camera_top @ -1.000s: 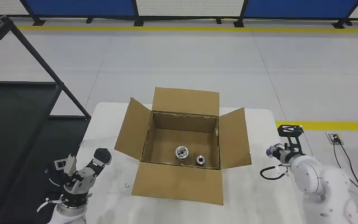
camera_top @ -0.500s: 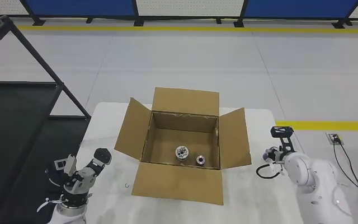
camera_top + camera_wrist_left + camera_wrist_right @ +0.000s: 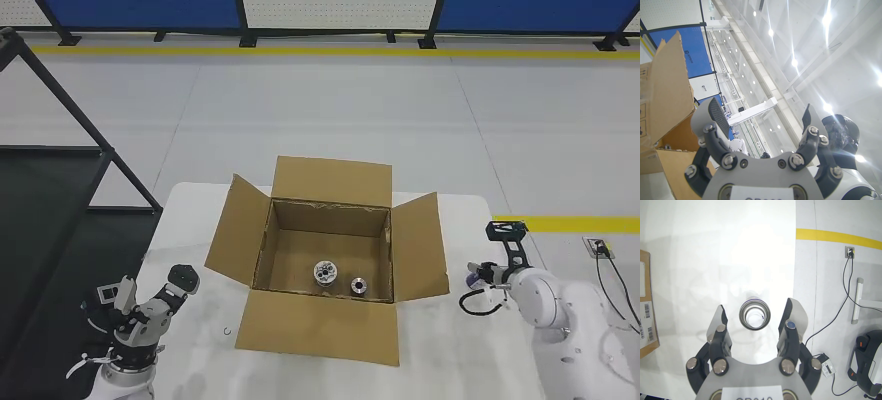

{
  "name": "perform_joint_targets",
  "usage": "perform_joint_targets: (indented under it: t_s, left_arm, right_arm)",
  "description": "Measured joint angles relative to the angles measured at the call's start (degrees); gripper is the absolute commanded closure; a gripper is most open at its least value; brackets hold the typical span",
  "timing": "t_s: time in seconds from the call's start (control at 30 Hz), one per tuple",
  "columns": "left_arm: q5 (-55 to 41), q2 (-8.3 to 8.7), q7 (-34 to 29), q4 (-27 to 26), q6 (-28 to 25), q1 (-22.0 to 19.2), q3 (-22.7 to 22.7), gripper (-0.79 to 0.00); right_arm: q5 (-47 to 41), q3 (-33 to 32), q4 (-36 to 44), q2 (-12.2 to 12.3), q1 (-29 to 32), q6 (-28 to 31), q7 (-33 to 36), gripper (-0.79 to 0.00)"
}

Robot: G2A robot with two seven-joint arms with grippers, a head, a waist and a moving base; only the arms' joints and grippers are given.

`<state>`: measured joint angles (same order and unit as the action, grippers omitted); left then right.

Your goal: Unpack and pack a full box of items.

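Note:
An open cardboard box [image 3: 318, 328] stands mid-table with its flaps spread. Two round metal parts lie on its floor, a larger one [image 3: 325, 271] and a smaller one [image 3: 358, 286]. My right gripper [image 3: 756, 307] hangs open over the table's right side [image 3: 483, 272]. A hollow metal cylinder [image 3: 754, 317] with a purple band stands upright on the table between its fingers, touching neither. My left gripper [image 3: 761, 106] is open and holds nothing. It points up toward the ceiling at the table's near left corner [image 3: 150, 300], beside a box flap [image 3: 668, 75].
A tiny ring-like item [image 3: 228, 333] lies on the white table [image 3: 190, 215] left of the box's front flap. The box's labelled side [image 3: 645, 313] is some way from the cylinder. Beyond the table's right edge, a cable [image 3: 846, 291] runs across the floor.
My right arm has shifted a little toward the box along the table's right edge. My left arm and the parts in the box have stayed put.

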<state>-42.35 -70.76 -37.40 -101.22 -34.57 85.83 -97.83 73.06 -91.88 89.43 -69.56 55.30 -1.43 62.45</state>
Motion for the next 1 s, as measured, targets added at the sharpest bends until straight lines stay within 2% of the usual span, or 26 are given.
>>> perform_joint_targets:
  t_s: [0.13,0.3,0.5,0.6,0.73,0.83,1.0]
  left_arm:
    - [0.0,0.0,0.0,0.0,0.0,0.0,0.0,-0.785]
    - [0.0,0.0,0.0,0.0,0.0,0.0,0.0,-0.785]
    - [-2.5,0.0,2.0,-0.6,-0.2,0.2,-2.4,-0.785]
    - [-5.3,0.11,1.6,0.8,0.1,-0.3,-4.2,-0.785]
    - [-7.9,0.28,0.0,3.5,0.3,-1.2,-6.1,-0.785]
    - [-10.2,0.39,-1.4,5.9,0.9,-1.8,-7.3,-0.785]
    - [-10.5,0.41,-1.6,6.2,1.0,-1.9,-7.5,-0.785]
  right_arm:
    - [-1.8,-2.0,4.6,0.1,0.0,-2.3,-1.8,-0.785]
    - [-7.3,-4.2,15.6,0.0,0.4,-5.3,-6.1,-0.785]
    - [-12.9,-1.0,29.6,-0.3,0.5,-5.7,-6.6,-0.785]
    - [-13.1,3.4,33.6,-0.4,-0.9,-4.6,-4.6,-0.785]
    - [-11.4,11.3,34.9,-0.7,-4.6,-4.0,-1.6,-0.785]
    - [-9.0,18.3,33.4,-1.2,-8.4,-4.6,0.5,-0.785]
    - [-7.2,29.8,24.7,-3.0,-16.5,-8.2,3.1,-0.785]
